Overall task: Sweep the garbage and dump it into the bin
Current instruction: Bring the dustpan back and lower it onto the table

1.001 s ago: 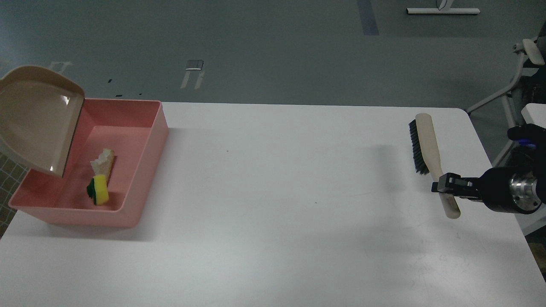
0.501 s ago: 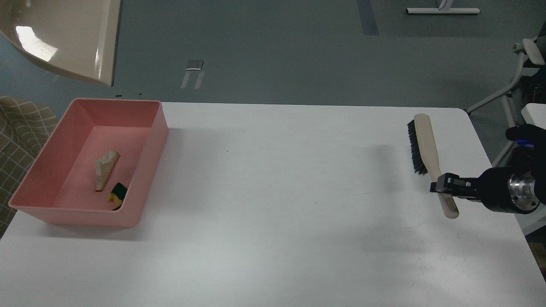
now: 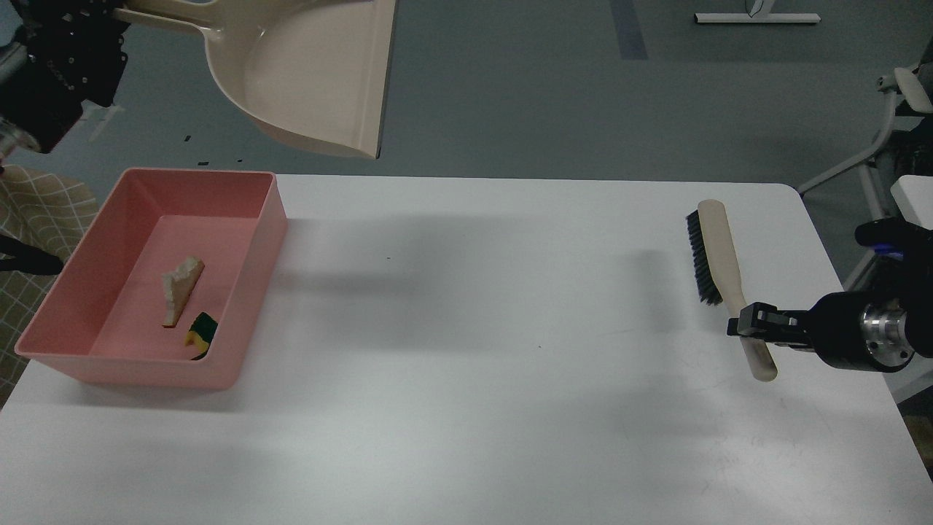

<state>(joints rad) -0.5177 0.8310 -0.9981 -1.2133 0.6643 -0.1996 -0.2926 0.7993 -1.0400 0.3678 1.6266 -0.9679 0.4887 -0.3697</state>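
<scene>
The pink bin (image 3: 259, 240) stands on the white table at the left. Inside it lie the whitish bread-like slice (image 3: 180, 288) and the yellow sponge piece with green backing (image 3: 201, 334). My left gripper (image 3: 109, 18) at the top left is shut on the handle of the beige dustpan (image 3: 306, 80), which hangs in the air above and right of the bin, mouth to the right. My right gripper (image 3: 747, 328) is shut on the handle of the wooden brush (image 3: 718, 248) with black bristles at the table's right side.
The white table (image 3: 474, 328) spreads between bin and brush. A checked cloth (image 3: 36, 211) shows at the left edge. A chair frame (image 3: 885, 138) stands off the table's right corner.
The left arm has swung the dustpan up from over the bin and to the right. The two scraps have dropped into the bin. The brush has shifted slightly left.
</scene>
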